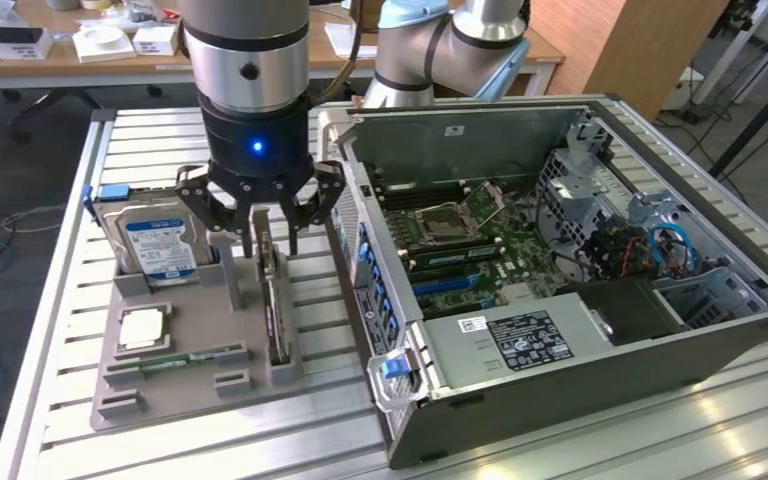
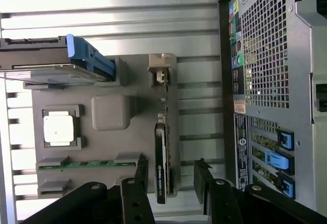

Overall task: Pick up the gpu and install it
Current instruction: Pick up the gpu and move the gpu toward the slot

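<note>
1. The claw [image 1: 268, 245] hangs partly open over the grey holder [image 1: 171, 400] on the slatted table [image 1: 558, 440]. It has hold of nothing.
2. The graphics card [image 1: 275, 310] stands on its long edge in a slot of that holder, on the side nearest the computer case [image 1: 598, 390].
3. In the wrist view the fingers [image 2: 142, 175] sit one on each side of the card's end. There is a gap between card and finger on both sides, so they straddle it without touching (as far as I can judge).
4. Beside the card in the holder are the hard drive [image 1: 160, 245] with its blue and white label and the green memory stick [image 1: 197, 356]. The claw is on neither.
5. The case lies open on the exterior view's right with its main board [image 1: 491, 235] bare. I see no card fitted there.
6. My reading is that the task is at its start. The claw is lined up over the card, but the card is not yet gripped or lifted. Both the pick-up and the fitting into the case are left to do.
</note>
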You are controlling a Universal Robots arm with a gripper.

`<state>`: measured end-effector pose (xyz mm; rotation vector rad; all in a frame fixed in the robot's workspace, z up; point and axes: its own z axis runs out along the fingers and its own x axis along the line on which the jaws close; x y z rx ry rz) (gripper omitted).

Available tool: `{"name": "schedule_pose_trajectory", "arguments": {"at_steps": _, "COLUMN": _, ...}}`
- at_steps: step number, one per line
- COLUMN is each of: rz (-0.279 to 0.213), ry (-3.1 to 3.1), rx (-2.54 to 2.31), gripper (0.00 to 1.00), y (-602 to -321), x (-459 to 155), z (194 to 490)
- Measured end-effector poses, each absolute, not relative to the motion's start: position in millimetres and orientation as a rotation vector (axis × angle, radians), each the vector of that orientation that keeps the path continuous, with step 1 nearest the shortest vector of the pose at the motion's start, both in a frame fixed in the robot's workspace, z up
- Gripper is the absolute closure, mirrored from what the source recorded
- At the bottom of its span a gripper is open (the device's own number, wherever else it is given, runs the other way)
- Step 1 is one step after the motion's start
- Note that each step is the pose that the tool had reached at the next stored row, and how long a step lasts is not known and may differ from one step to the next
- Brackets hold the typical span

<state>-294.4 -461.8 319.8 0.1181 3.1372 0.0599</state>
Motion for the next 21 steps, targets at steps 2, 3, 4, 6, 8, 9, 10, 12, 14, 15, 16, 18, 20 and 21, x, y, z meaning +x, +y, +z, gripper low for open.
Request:
{"name": "schedule_pose_trajectory", "arguments": {"at_steps": 2, "rz": 0.06, "ry": 3.139, "rx": 0.118, "gripper": 0.51, "y": -461.8, "x": -294.5, "z": 316.9}}
{"name": "schedule_pose_trajectory", "arguments": {"at_steps": 3, "rz": 0.06, "ry": 3.139, "rx": 0.118, "gripper": 0.51, "y": -461.8, "x": -294.4, "z": 315.5}}
{"name": "schedule_pose_trajectory", "arguments": {"at_steps": 4, "rz": 0.06, "ry": 3.14, "rx": 0.118, "gripper": 0.51, "y": -461.8, "x": -294.4, "z": 314.2}}
{"name": "schedule_pose_trajectory", "arguments": {"at_steps": 6, "rz": 0.06, "ry": 3.142, "rx": 0.118, "gripper": 0.51, "y": -461.8, "x": -294.5, "z": 311.7}}
{"name": "schedule_pose_trajectory", "arguments": {"at_steps": 8, "rz": 0.059, "ry": 3.143, "rx": 0.119, "gripper": 0.51, "y": -461.8, "x": -294.5, "z": 309.2}}
{"name": "schedule_pose_trajectory", "arguments": {"at_steps": 9, "rz": 0.059, "ry": 3.144, "rx": 0.119, "gripper": 0.51, "y": -461.8, "x": -294.5, "z": 308.0}}
{"name": "schedule_pose_trajectory", "arguments": {"at_steps": 10, "rz": 0.059, "ry": 3.145, "rx": 0.119, "gripper": 0.51, "y": -461.8, "x": -294.5, "z": 306.9}}
{"name": "schedule_pose_trajectory", "arguments": {"at_steps": 12, "rz": 0.059, "ry": 3.145, "rx": 0.119, "gripper": 0.51, "y": -461.8, "x": -294.4, "z": 305.5}}
{"name": "schedule_pose_trajectory", "arguments": {"at_steps": 14, "rz": 0.059, "ry": 3.146, "rx": 0.119, "gripper": 0.51, "y": -461.8, "x": -294.5, "z": 305.6}}
{"name": "schedule_pose_trajectory", "arguments": {"at_steps": 15, "rz": 0.059, "ry": 3.146, "rx": 0.119, "gripper": 0.51, "y": -461.8, "x": -294.5, "z": 305.6}}
{"name": "schedule_pose_trajectory", "arguments": {"at_steps": 16, "rz": 0.059, "ry": 3.146, "rx": 0.119, "gripper": 0.51, "y": -461.8, "x": -294.5, "z": 305.5}}
{"name": "schedule_pose_trajectory", "arguments": {"at_steps": 18, "rz": 0.059, "ry": 3.145, "rx": 0.118, "gripper": 0.51, "y": -461.9, "x": -297.8, "z": 305.1}}
{"name": "schedule_pose_trajectory", "arguments": {"at_steps": 20, "rz": 0.059, "ry": 3.145, "rx": 0.119, "gripper": 0.51, "y": -461.8, "x": -299.6, "z": 305.0}}
{"name": "schedule_pose_trajectory", "arguments": {"at_steps": 21, "rz": 0.059, "ry": 3.145, "rx": 0.119, "gripper": 0.51, "y": -461.8, "x": -299.6, "z": 305.0}}
